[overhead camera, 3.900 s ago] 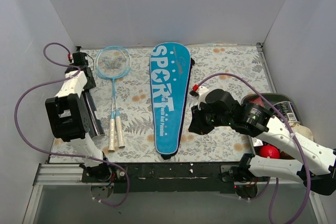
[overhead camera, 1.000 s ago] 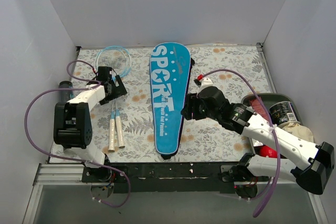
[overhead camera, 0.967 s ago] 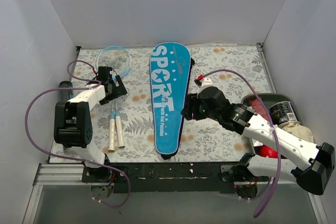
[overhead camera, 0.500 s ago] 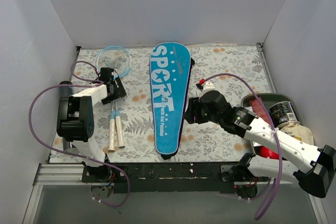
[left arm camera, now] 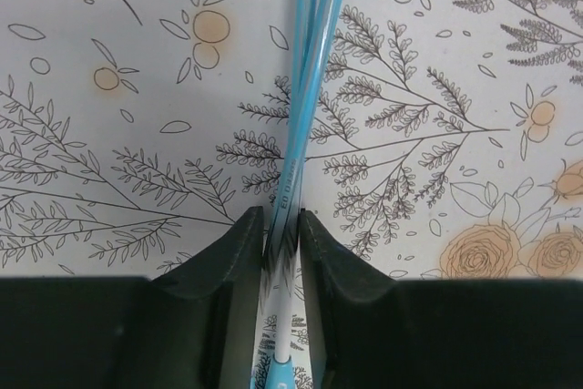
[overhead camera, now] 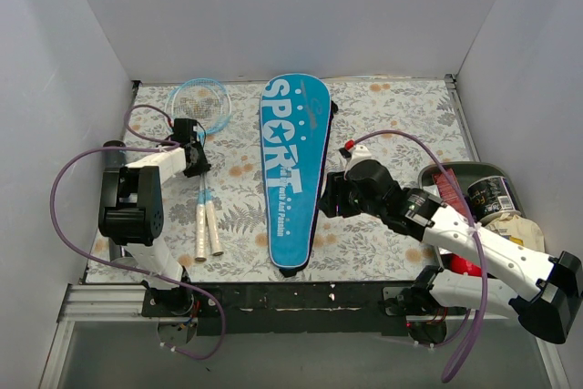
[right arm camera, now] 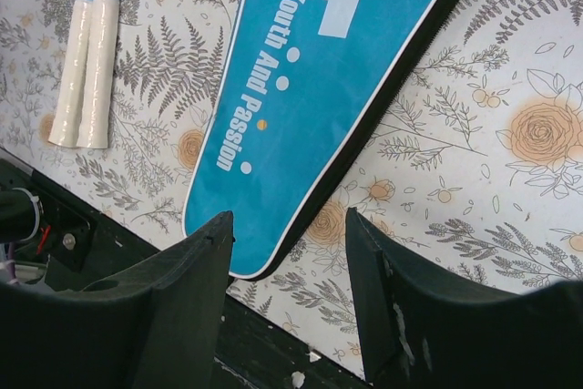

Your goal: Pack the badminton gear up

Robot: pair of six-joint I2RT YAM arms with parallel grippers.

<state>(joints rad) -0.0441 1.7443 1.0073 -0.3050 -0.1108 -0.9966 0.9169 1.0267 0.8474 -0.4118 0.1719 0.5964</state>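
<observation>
Two light-blue rackets [overhead camera: 201, 103] with white handles [overhead camera: 206, 230] lie side by side on the left of the floral mat. My left gripper [overhead camera: 195, 158] is shut on their thin blue shafts [left arm camera: 306, 88], pinching both between its black fingers [left arm camera: 239, 252] just above the mat. The blue "SPORT" cover [overhead camera: 291, 170] lies lengthwise in the middle. My right gripper [overhead camera: 330, 199] hovers open over the cover's right edge near its narrow end [right arm camera: 310, 70], with nothing between its fingers. The white handles [right arm camera: 86, 52] also show in the right wrist view.
A dark tray [overhead camera: 513, 177] at the right holds a can [overhead camera: 492, 196], packets and a red ball [overhead camera: 465, 267]. White walls close in the left, back and right. The black base rail [overhead camera: 301, 298] runs along the near edge.
My left gripper has closed from wide open onto the racket shafts, and the rackets have shifted slightly right. The right arm has drawn a little nearer and lower beside the cover.
</observation>
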